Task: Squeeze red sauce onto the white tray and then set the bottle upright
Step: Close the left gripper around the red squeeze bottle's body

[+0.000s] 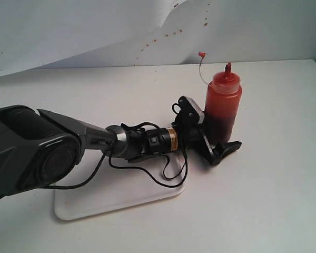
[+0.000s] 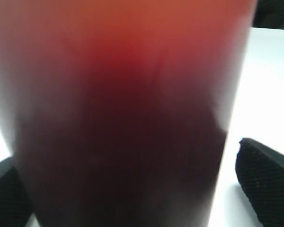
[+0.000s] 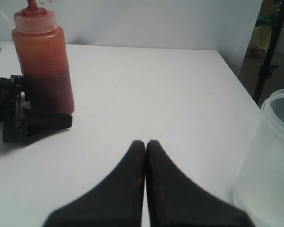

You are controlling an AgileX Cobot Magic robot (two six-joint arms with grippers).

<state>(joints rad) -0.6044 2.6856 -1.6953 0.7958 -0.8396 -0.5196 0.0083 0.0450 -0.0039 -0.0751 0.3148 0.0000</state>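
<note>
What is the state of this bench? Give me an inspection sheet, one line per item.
Surface: white table, no spills seen.
Job's things: bottle upright on the table, off the white tray; red sauce inside the bottle, none seen on the tray's visible part.
Clutter: translucent container near the right gripper.
Grippers: left gripper open, straddling the bottle's base; right gripper shut, empty.
Cables: black cables loop over the tray.
Surroundings: white backdrop with red specks; dark stand beyond the table.
</note>
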